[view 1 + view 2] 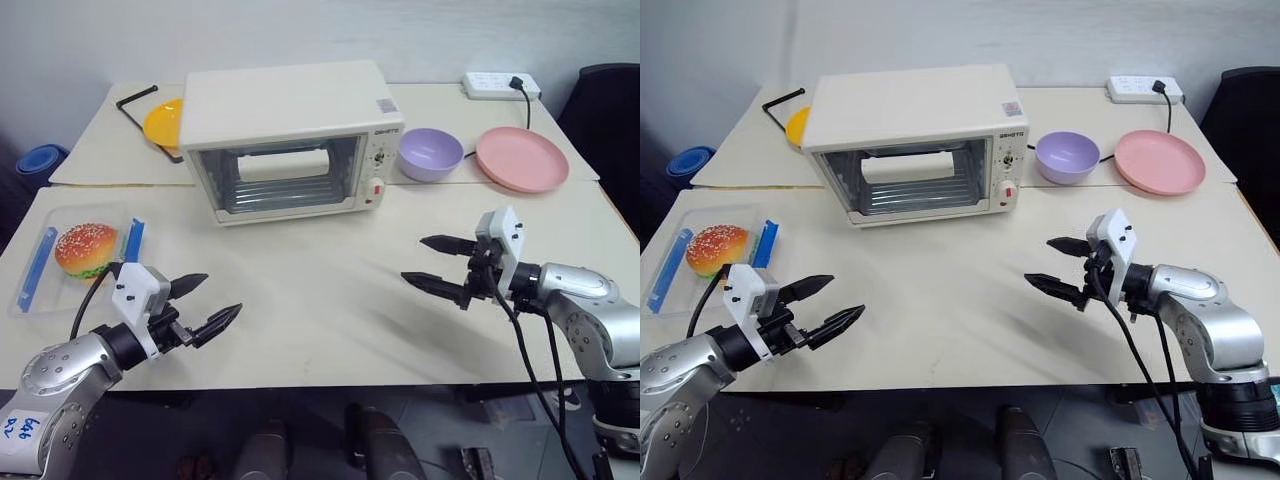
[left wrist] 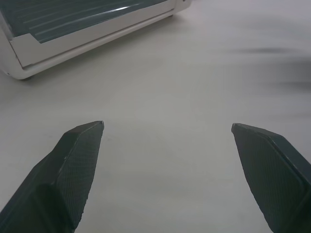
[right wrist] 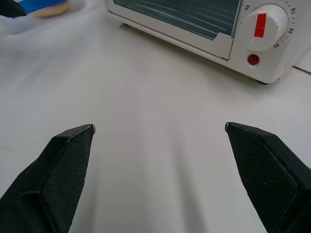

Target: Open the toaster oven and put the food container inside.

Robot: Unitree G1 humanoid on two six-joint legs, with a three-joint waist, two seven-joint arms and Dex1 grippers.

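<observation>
Toaster oven [image 1: 290, 140] stands door shut at desk [image 1: 330, 320] centre-rear. Right claw [image 1: 438, 270], jaws apart and empty, has it at eleven o'clock, nearer the door. Left claw [image 1: 205, 303], likewise apart, has food container [image 1: 75, 255] at ten o'clock, close by.

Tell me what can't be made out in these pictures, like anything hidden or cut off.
- Orange plate: mostly hidden behind the toaster oven in the head views.
- Dial markings on the toaster oven: too small to read in the head views.
- Food container: its clear lid can't be judged on or off; in the right wrist view the frame's edge cuts it off.
- Blue object past the table's left edge: unidentifiable.
</observation>
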